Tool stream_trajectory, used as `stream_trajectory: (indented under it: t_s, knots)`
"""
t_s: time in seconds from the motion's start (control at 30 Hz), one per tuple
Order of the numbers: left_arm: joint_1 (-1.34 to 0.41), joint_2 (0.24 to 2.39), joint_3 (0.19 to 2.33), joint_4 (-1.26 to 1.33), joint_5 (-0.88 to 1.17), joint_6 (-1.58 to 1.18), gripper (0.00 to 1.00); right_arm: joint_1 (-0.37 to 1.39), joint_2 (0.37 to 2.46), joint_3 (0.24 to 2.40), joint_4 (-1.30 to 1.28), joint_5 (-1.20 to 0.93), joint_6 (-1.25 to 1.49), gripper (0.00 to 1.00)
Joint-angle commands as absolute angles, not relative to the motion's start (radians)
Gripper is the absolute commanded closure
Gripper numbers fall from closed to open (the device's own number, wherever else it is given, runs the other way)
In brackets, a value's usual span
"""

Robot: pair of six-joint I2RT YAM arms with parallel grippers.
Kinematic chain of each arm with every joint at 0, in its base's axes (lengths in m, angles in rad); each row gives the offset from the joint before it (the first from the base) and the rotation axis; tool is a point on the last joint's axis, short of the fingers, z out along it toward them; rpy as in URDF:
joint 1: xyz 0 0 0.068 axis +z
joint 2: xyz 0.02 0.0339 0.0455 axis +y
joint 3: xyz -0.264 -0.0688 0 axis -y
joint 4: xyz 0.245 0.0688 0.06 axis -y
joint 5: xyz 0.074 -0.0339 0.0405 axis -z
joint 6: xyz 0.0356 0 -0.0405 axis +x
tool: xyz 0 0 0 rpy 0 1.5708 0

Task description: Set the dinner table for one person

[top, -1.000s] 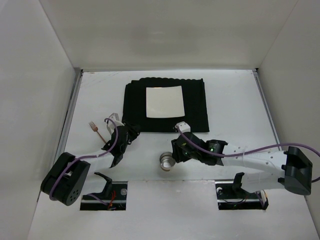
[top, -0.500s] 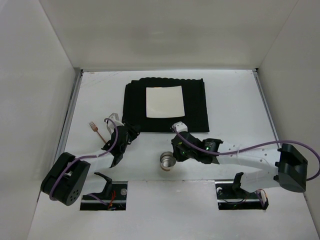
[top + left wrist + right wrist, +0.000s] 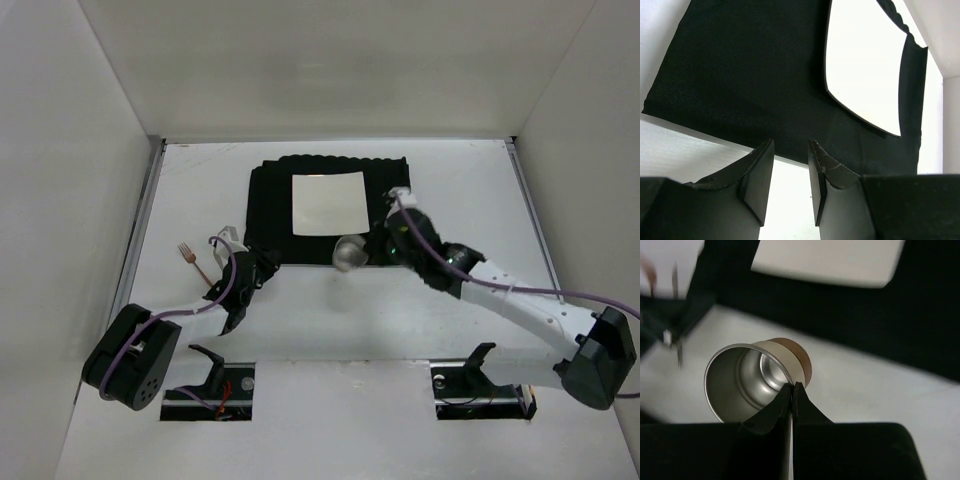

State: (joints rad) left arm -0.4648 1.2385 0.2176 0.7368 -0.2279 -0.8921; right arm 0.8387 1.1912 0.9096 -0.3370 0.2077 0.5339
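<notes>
Dinner table (image 3: 470, 190): right gripper (image 3: 372, 250) has the metal cup (image 3: 348, 253) by the rim, left gripper (image 3: 250, 265) carries nothing.

Top view: white tabletop runs wall to wall; black mat (image 3: 270, 200) at its far middle, square white plate (image 3: 328, 203) on the mat. Cup sits at the mat's near edge, just below the plate's near right corner, blurred. Fork (image 3: 192, 258) lies on bare table left of the mat, near the left gripper, which is at the mat's near left corner. Left wrist view: fingers a narrow gap apart, nothing between them, pointing at the mat's near edge; plate beyond, upper right. Right wrist view: fingers pinched together on the cup's rim wall, cup tilted with mouth toward the camera, brownish base away, white table under it, mat and plate behind.
</notes>
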Motion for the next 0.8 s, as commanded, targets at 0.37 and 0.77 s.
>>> stream_trajectory:
  t_s: [0.37, 0.77]
  knots:
    - [-0.459, 1.233, 0.225, 0.782, -0.224, -0.896, 0.69, 0.245, 1.773, 1.451, -0.129, 0.192, 0.583, 0.98]
    - [-0.475, 1.264, 0.235, 0.787, -0.219, -0.902, 0.69, 0.212, 2.025, 1.73, -0.253, 0.196, 0.598, 0.98]
